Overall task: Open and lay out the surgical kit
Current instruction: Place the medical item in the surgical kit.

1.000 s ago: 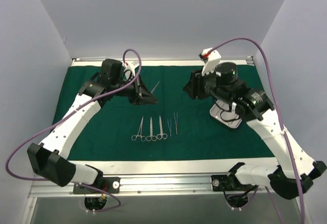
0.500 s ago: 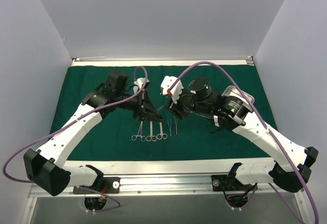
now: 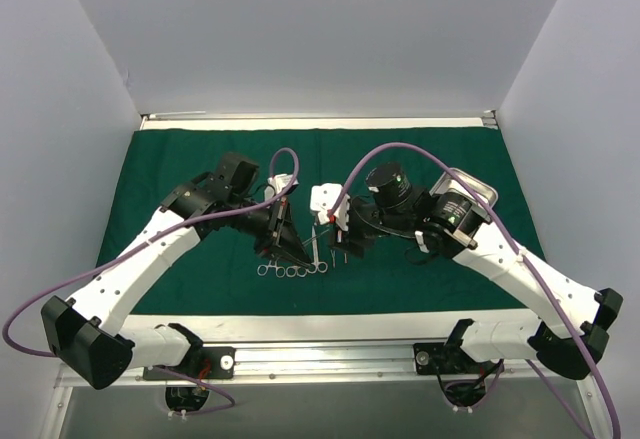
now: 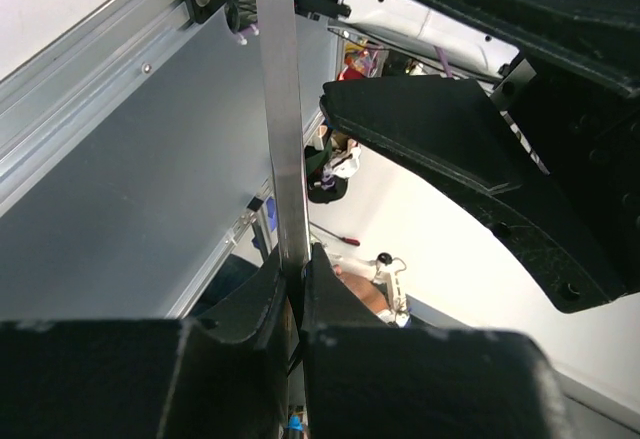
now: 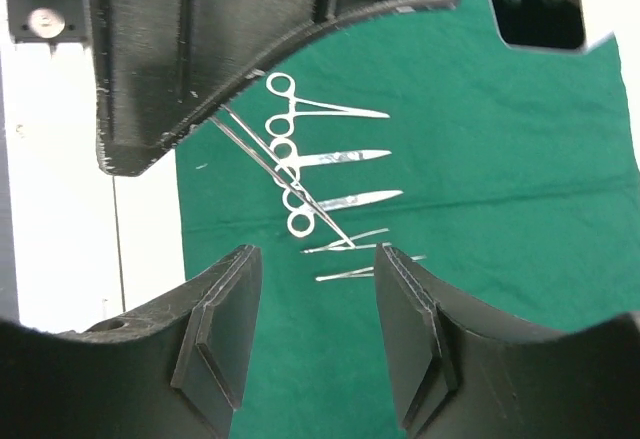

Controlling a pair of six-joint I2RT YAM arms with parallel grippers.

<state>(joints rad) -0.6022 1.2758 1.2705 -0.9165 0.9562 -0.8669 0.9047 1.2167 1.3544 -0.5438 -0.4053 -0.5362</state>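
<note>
- The dark green cloth [image 3: 180, 159] is spread flat under the row of ring-handled instruments [image 5: 322, 157]. It runs way out to both sides of the row and off behind it, so its long side goes left to right.
- The steel tray [image 3: 478, 191] sits on the cloth well off to the right of the row and a bit farther back. The right arm covers most of it, so only one rim and a corner show, and it looks turned at an angle to the row.
- The right gripper [image 5: 318, 254] hangs just to the right of the row with its fingers spread wide and nothing between them.
- The left gripper [image 4: 296, 279] is right over the left part of the row, pinched tight on a thin steel strip [image 4: 282, 109].
- That strip sticks straight out of the fingertips. In the right wrist view it slants across the row's ring ends, with its far end by the little tweezers closest to the row. Can't tell if it's touching anything there.
- The row itself is three pieces lying side by side and parallel. Their long axes run near to far, with the rings at the near end and the tips pointing at the back wall.
- Two little tweezers [image 5: 345, 243] lie just right of the row, lined up the same way as the three pieces.
</note>
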